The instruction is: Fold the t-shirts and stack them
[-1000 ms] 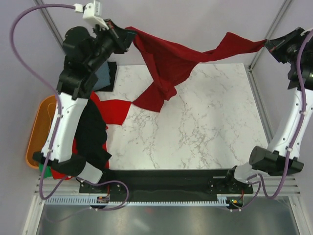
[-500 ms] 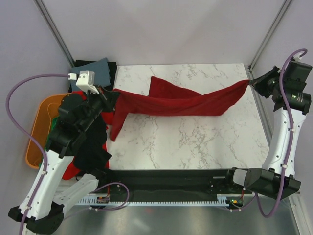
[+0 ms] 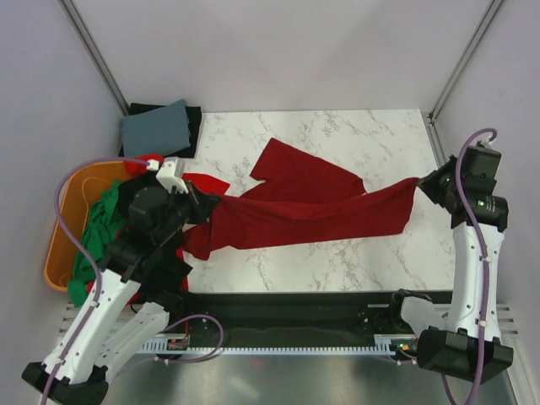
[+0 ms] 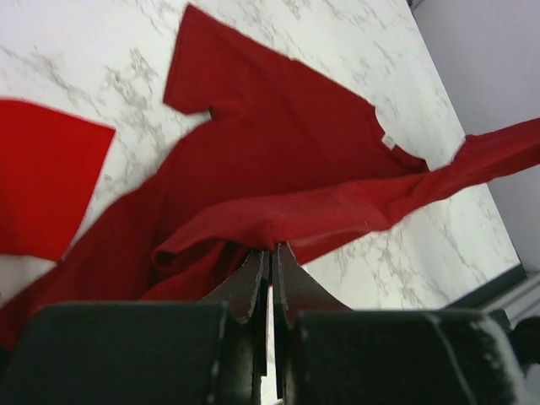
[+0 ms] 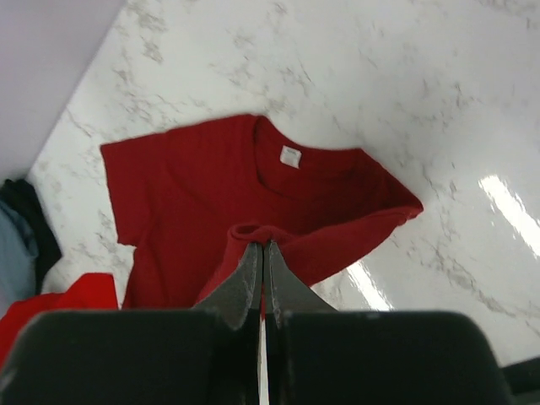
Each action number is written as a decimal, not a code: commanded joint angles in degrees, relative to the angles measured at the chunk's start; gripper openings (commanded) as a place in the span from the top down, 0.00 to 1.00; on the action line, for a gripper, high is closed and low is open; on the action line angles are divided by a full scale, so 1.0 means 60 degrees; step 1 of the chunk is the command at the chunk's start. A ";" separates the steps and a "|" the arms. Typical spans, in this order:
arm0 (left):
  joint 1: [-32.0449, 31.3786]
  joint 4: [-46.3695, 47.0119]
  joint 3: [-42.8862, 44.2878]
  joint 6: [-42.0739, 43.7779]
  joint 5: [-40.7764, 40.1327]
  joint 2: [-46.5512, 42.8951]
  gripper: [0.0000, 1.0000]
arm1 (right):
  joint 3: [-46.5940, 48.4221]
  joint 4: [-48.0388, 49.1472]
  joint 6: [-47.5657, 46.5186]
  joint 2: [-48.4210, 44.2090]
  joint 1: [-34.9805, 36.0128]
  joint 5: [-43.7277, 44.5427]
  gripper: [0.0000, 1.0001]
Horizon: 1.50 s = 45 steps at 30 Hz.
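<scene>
A dark red t-shirt [image 3: 308, 207] hangs stretched between my two grippers, its far part with the collar lying on the marble table [image 3: 354, 135]. My left gripper [image 3: 205, 205] is shut on its left edge; in the left wrist view [image 4: 270, 246] the cloth [image 4: 278, 160] bunches at the closed tips. My right gripper [image 3: 419, 184] is shut on the right edge; the right wrist view [image 5: 261, 245] shows the shirt [image 5: 211, 186] with its collar tag below. A bright red shirt [image 3: 205, 182], a green one [image 3: 97, 232] and a black one [image 3: 173, 257] lie by the left arm.
An orange tub [image 3: 66, 221] stands at the left table edge under the green cloth. A folded grey-blue cloth on a black one [image 3: 156, 128] lies at the far left corner. Cage posts stand at both far corners.
Both grippers have come down and toward the near edge with the dark red shirt. The shirt's far half has come to rest flat on the table. The left arm has swung slightly outward.
</scene>
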 commanded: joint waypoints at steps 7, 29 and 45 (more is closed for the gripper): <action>0.0021 -0.2209 -0.2174 -0.2387 0.1159 -0.3893 0.90 | -0.3784 -0.0517 0.0978 -0.2445 0.0906 0.1193 1.00; 0.1896 0.0642 1.0105 -0.2038 0.3514 0.9005 0.98 | 1.0899 0.0581 0.0243 0.7998 0.0427 -0.2470 1.00; 0.2189 0.4656 0.1899 -0.1451 0.3079 0.2732 0.87 | 0.2035 0.3964 -0.0017 0.0589 -0.0266 -0.2413 1.00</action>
